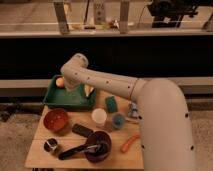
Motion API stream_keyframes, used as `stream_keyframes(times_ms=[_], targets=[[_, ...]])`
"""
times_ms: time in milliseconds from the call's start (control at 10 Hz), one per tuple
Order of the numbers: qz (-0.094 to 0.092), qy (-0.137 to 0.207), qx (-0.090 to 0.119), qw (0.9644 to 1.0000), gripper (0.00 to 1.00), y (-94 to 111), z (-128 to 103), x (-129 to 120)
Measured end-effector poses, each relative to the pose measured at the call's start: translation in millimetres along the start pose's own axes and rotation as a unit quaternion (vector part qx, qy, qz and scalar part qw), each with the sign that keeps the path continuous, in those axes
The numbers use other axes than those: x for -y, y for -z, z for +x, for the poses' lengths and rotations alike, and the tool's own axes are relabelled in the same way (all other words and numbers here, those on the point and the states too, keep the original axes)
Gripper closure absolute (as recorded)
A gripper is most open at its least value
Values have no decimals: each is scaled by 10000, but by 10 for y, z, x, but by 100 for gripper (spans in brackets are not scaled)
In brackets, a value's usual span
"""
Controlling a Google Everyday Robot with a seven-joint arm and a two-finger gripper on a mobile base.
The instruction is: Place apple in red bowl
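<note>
The apple [60, 82], small and yellow-orange, lies in the back left corner of the green tray [56, 101]. My gripper [70, 89] reaches down into the tray just to the right of the apple, at the end of the white arm [105, 82]. The red bowl [56, 120], orange-red with a lighter rim, stands empty on the wooden table [37, 156] in front of the tray, at the left.
A maroon bowl [99, 145] with a black-handled utensil [74, 152] stands at the front. A white cup [99, 117], blue cup [118, 120], green block [111, 104], carrot [130, 143], dark flat object [82, 131] and small metal cup [51, 145] share the table. A pale yellow item [89, 91] lies in the tray.
</note>
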Motion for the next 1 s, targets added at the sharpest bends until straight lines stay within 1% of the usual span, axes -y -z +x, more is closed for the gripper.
stream_keyframes(times_ms=[100,300,400,500,600,800,1000], targets=[[113,217,-123,9996,44,-99,158,72],[186,444,-256,9985,28,-202,343,135],[229,578,-314,9976,21,-289,475,190],[282,707,-343,9965,20,-392,585,249],[329,795,-337,9957,20,-469,630,299],[417,983,-218,9940,20,-735,653,437],[480,1134,-45,9924,20,-1016,581,489]])
